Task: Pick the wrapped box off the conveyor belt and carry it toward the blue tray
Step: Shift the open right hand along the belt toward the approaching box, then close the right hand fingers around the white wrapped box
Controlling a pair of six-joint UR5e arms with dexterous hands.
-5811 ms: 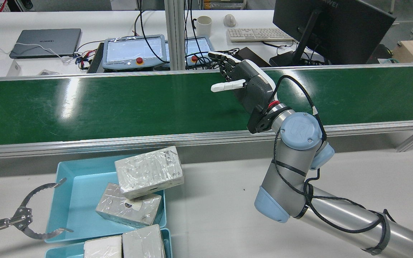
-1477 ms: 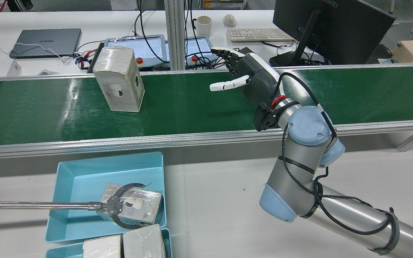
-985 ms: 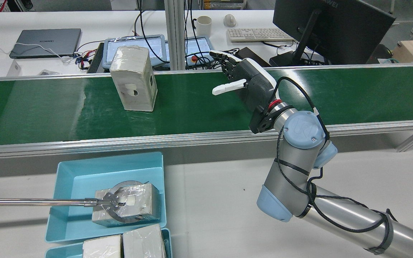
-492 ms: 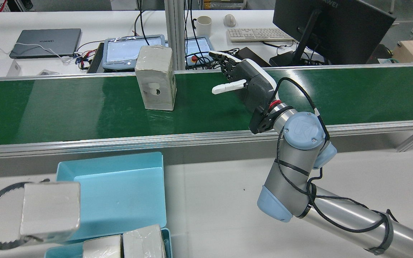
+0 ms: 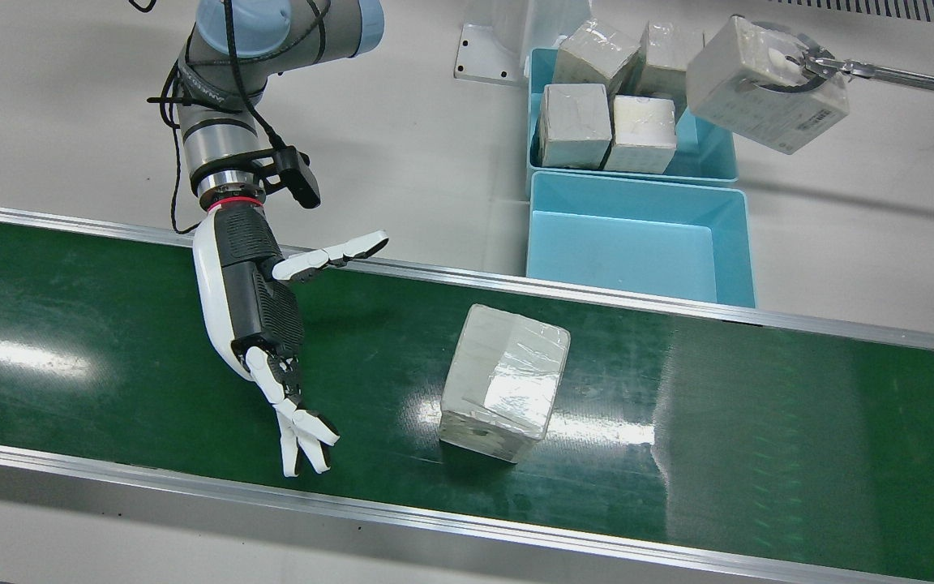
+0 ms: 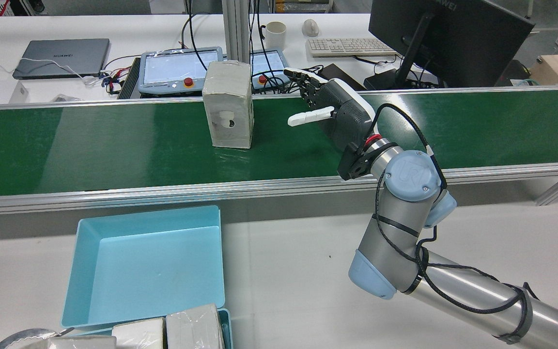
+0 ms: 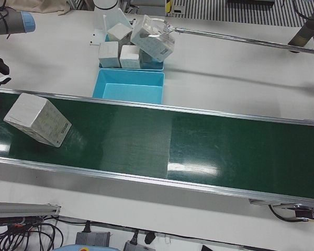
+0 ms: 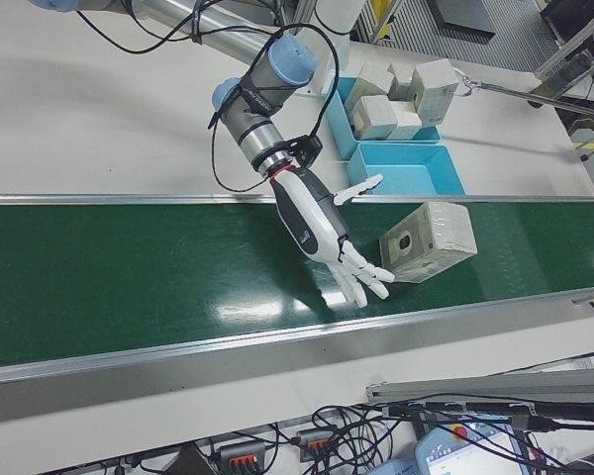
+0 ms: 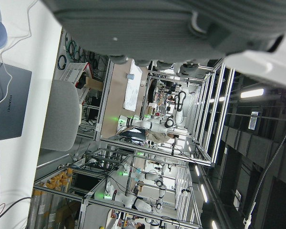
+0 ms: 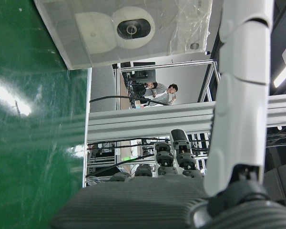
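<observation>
The wrapped box (image 5: 503,381) stands on the green conveyor belt (image 5: 70,357), grey-white under clear film. It also shows in the rear view (image 6: 228,104), the left-front view (image 7: 37,121), the right-front view (image 8: 428,240) and the right hand view (image 10: 128,28). My right hand (image 5: 252,304) is open over the belt with fingers spread and palm towards the box, a short gap away, not touching; it also shows in the rear view (image 6: 339,111) and the right-front view (image 8: 317,223). The blue tray (image 5: 637,182) is empty beside the belt. The palm, thumb and fingertips of my left hand (image 9: 157,19) show.
A second blue tray (image 5: 710,166) behind the first holds several wrapped boxes. A metal reacher tool (image 5: 880,73) holds another wrapped box (image 5: 767,85) in the air above the trays. A monitor (image 6: 443,34), pendants and a laptop stand beyond the belt.
The wrapped box has ridden the belt to the right in the rear view, closer to my right hand. The reacher tool lifted a box out of the blue tray. My right hand has barely moved.
</observation>
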